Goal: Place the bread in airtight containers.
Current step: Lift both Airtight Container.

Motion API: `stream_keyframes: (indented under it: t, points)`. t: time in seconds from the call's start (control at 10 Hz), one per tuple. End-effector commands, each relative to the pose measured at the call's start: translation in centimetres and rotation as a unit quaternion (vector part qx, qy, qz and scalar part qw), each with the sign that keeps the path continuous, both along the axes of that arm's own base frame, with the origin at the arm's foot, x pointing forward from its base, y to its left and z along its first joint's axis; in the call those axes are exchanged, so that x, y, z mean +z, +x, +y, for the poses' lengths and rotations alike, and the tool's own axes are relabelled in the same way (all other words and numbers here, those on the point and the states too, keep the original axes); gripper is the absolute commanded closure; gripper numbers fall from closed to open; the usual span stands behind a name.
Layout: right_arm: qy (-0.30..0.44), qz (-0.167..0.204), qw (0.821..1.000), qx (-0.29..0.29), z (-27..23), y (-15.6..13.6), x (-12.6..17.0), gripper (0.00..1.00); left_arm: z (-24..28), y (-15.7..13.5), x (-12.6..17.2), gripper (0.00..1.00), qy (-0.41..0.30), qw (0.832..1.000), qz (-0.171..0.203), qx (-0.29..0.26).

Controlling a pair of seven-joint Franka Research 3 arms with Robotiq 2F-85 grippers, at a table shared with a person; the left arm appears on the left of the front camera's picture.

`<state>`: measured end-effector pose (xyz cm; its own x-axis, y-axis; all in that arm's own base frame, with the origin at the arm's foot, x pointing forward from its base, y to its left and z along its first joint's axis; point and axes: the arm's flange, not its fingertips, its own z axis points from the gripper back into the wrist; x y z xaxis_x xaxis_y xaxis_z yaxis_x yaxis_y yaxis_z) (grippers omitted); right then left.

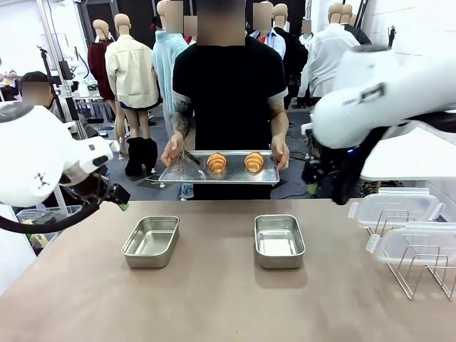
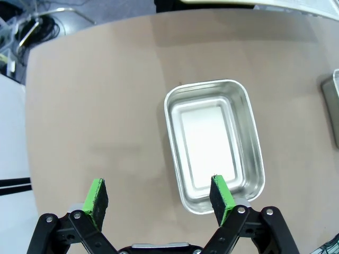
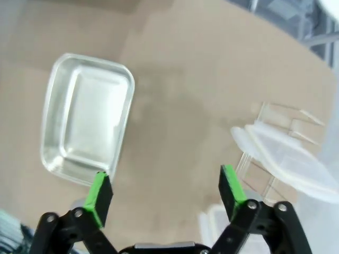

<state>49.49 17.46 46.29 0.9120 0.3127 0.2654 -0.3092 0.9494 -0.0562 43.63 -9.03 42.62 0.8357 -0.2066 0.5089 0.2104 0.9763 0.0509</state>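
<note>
Front view: a person stands at the far side of the table [image 1: 214, 299], both hands [image 1: 172, 152] gripping a flat steel tray [image 1: 178, 174] held in the air beyond the left pan [image 1: 151, 241], past the table's far edge. Two croissants [image 1: 216, 163] [image 1: 254, 162] lie side by side on that tray, apart from each other, beyond the left pan and to its right. The left pan sits empty on the table. The right pan [image 1: 278, 241], also empty, sits level with it and well apart to its right. Farther right of the left pan, past the right pan, two clear lids [image 1: 395, 208] [image 1: 420, 242] lean in a wire rack [image 1: 420, 274].

In the left wrist view, the left gripper [image 2: 158, 185] hangs above the table with its jaws spread wide and nothing between them. One green pad [image 2: 220, 193] overlaps the near corner of the left pan [image 2: 212, 137], the other is over bare tabletop beside it.

In the right wrist view, the right gripper [image 3: 164, 182] is likewise spread wide and empty, above bare table far to the right of the left pan, between the right pan [image 3: 87, 119] and the lids [image 3: 286, 153].
</note>
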Motion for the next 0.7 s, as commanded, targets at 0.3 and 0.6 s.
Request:
stream_keyframes:
  t: [0.3,0.6]
  points:
    - [-0.001,0.036,0.997,-0.069,2.8,3.2,-5.7,0.00,-2.1,2.0,-5.1,0.00,-0.011,0.997,0.070,0.020]
    - [0.030,0.052,0.995,-0.075,2.5,3.7,-9.9,0.00,-2.8,3.8,-7.5,0.00,-0.001,0.996,0.093,-0.012]
